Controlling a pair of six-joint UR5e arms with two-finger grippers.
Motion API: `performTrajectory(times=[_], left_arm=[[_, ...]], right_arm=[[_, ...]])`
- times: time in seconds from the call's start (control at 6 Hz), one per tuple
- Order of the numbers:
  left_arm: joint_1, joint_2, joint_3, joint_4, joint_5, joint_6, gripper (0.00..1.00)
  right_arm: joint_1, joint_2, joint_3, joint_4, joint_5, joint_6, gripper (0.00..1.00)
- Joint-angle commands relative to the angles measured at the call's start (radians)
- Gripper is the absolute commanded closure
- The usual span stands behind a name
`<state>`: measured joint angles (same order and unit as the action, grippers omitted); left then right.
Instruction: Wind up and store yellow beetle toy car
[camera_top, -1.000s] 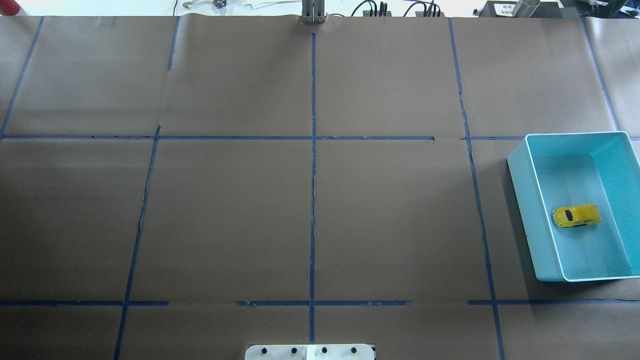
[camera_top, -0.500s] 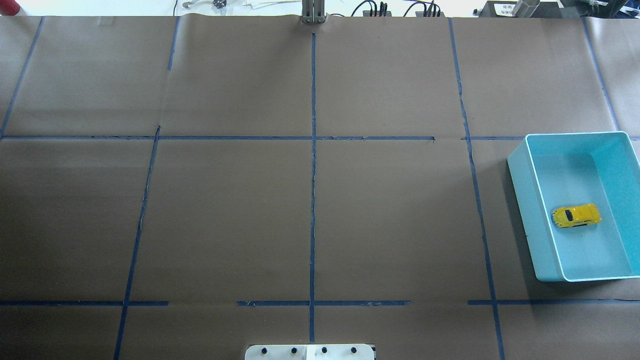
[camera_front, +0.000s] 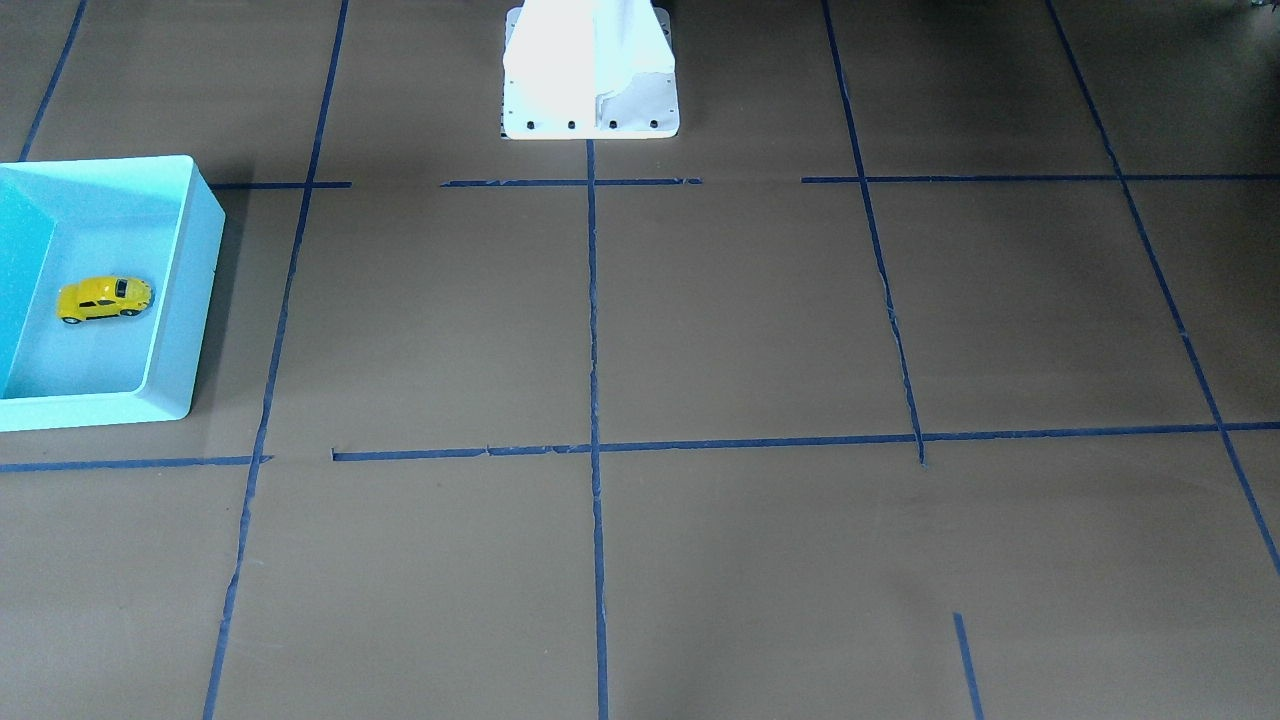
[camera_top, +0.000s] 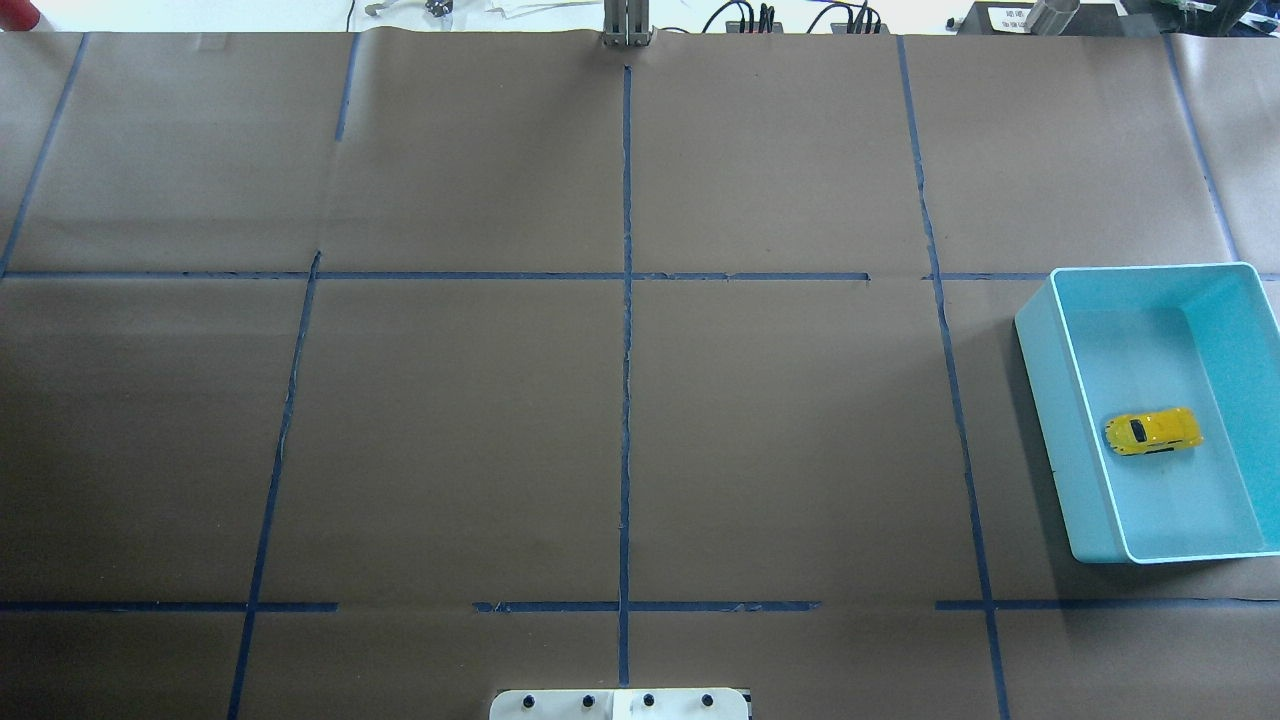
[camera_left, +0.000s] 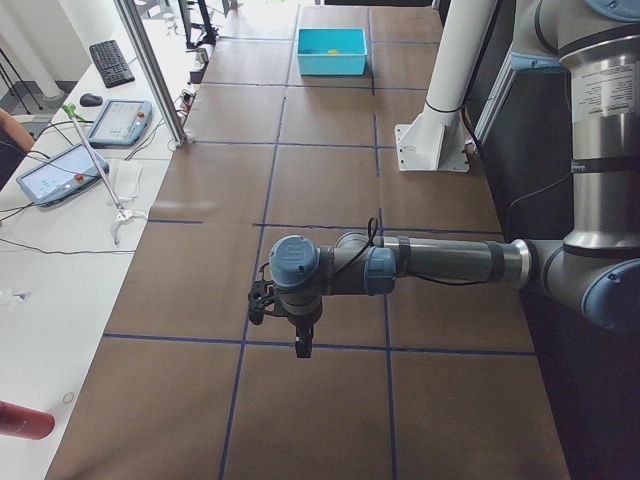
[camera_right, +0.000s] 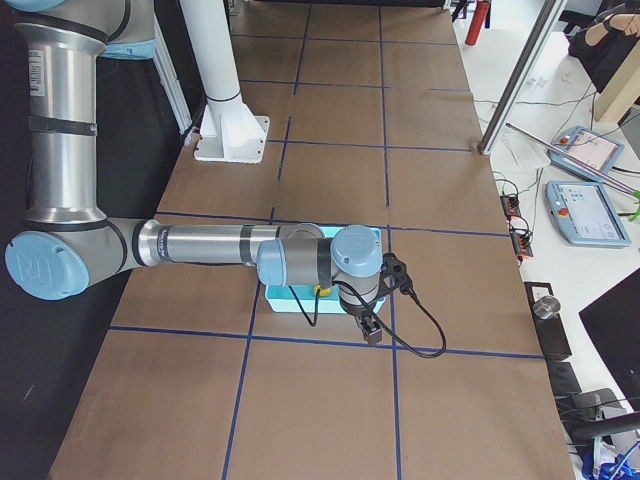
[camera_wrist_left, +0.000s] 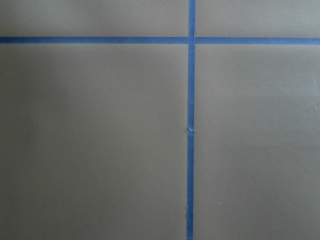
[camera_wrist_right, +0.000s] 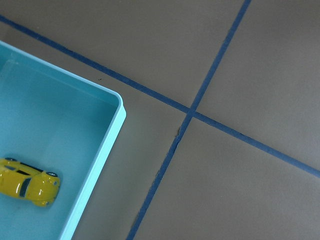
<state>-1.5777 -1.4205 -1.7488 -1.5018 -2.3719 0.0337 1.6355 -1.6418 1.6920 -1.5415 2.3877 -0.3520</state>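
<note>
Yellow beetle toy car (camera_top: 1152, 431) sits on its wheels in the teal bin (camera_top: 1050, 420), at the tabletop's right end.
Likely light, rigid, glossy-slick: pinch across the door sides, not the domed roof. Jaws on left arm (camera_left: 440, 262) and right arm (camera_right: 200, 245): can't tell open or closed.

Nothing has visibly changed in the overhead view; the yellow beetle toy car (camera_top: 1152, 431) has not shifted.

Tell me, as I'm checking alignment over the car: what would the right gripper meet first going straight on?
Probably the brown table cover beside a blue tape crossing, not the yellow beetle toy car. The right gripper points down, seemingly just outside a corner of the teal bin.
</note>
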Motion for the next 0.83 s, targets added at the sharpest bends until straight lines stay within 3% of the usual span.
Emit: performTrajectory(times=[0.0, 0.67], left_arm=[[0.001, 0.0, 0.0, 0.0, 0.0, 0.0, 0.0], [-0.001, 0.0, 0.002, 0.0, 0.0, 0.0, 0.0]], right_arm=[[0.001, -0.006, 0.003, -0.002, -0.004, 0.352, 0.0], [0.004, -0.024, 0.002, 0.008, -0.073, 0.395, 0.0]])
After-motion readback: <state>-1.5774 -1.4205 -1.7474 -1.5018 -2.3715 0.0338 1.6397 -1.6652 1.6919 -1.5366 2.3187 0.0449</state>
